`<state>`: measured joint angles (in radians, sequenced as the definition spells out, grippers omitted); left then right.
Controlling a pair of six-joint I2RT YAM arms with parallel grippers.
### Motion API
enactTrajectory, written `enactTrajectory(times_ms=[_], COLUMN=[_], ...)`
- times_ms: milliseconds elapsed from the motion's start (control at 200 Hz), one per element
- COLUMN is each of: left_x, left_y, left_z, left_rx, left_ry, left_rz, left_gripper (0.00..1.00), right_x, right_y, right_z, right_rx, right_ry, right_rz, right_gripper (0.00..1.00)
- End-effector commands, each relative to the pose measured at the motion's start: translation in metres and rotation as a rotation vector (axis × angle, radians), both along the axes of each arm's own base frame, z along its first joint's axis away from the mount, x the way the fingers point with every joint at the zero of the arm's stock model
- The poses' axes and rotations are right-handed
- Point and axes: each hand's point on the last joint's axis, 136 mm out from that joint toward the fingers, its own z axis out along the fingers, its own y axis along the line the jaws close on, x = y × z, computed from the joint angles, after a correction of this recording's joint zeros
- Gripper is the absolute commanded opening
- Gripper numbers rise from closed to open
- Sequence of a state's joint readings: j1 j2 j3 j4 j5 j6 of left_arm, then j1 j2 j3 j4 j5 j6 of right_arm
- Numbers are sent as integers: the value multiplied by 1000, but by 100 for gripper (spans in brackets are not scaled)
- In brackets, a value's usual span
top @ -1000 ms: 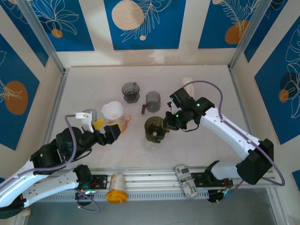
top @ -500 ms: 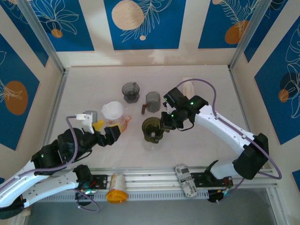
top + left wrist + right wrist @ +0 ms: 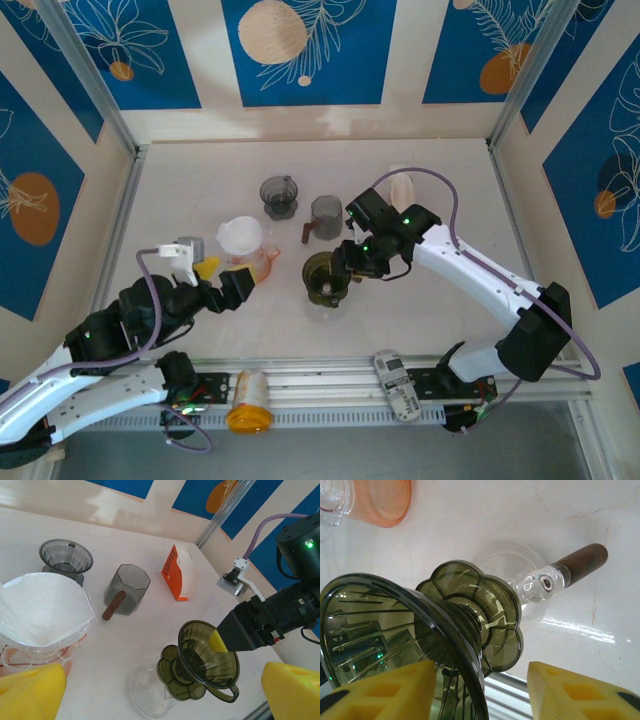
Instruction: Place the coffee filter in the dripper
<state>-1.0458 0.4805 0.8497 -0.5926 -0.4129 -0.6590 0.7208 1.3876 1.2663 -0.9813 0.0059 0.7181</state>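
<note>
The right gripper (image 3: 343,262), half spread, straddles the rim of the green dripper (image 3: 325,275) at 2 o'clock, one pad inside. The left gripper (image 3: 226,277), spread wide, holds nothing. At the green dripper's 9 o'clock, the orange dripper (image 3: 262,265) holds the white coffee filter (image 3: 240,236).

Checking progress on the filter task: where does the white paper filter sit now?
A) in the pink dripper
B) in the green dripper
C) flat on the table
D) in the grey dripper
A: the filter stands open in the pink dripper, and the green dripper holds none.
</note>
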Motion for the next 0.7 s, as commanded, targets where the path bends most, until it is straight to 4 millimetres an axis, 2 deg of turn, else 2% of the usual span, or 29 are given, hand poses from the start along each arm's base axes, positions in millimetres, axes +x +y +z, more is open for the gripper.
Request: enactTrajectory(times_ms=[0,160,315,490,695], left_x=[0,1,2,3,4], left_y=[-1,2,3,-1,-9], left_z=[-4,-3,-3,-4,-10], left_rx=[14,11,11,13,21], left_ry=[-1,-7,-8,-11,7], left_rz=[-3,9,17,11,-4], left_gripper=[100,100,100,100,100], right_x=[1,15,41,92,158], right_y=[-7,-31,-63,-100,-136], right_z=[19,32,48,59,45], right_rx=[14,14,8,-18,-171], right_ry=[-65,-169,-302,-449,-484], right_rz=[-18,-92,-202,-344,-430], right_gripper=[56,57,56,48,33])
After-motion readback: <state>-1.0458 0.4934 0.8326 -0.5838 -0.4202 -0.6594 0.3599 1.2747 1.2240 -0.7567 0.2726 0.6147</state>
